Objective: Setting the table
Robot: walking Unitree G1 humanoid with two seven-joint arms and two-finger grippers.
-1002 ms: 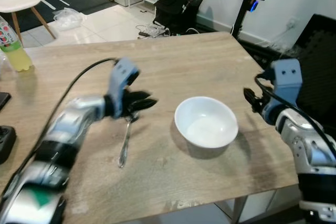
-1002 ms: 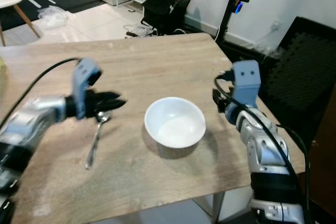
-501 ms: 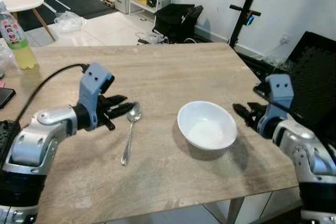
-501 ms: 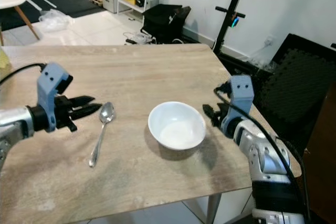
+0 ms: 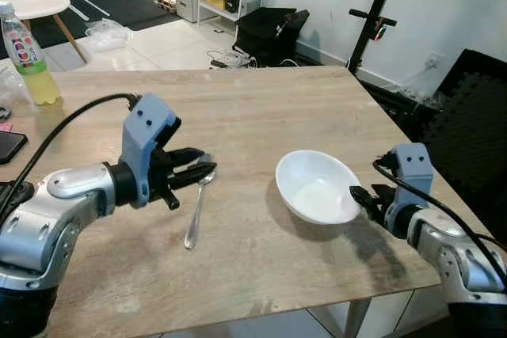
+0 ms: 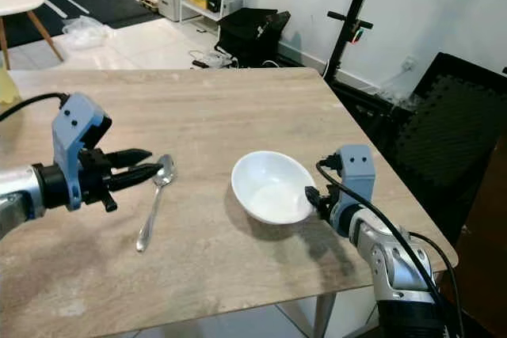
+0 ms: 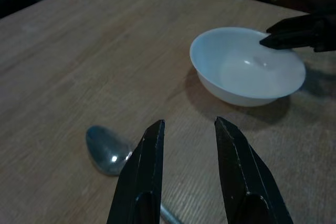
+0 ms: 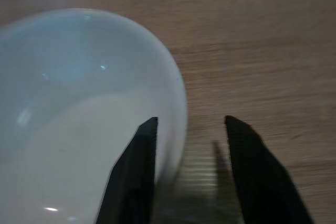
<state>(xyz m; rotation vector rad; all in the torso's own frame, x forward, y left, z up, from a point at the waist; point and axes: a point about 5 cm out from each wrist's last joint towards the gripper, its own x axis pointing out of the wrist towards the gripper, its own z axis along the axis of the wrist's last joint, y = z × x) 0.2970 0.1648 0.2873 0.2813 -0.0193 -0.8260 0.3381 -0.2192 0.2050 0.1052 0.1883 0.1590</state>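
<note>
where right gripper (image 8: 186,145) straddles rim, tilted white bowl (image 5: 317,187)

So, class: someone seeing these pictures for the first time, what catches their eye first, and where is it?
The white bowl near the right end of the wooden table stands out first, with the open right gripper straddling its rim, one finger inside and one outside. Next comes the spoon lying flat to the bowl's left, with the open left gripper well above the table near its scoop end, not holding it.
</note>
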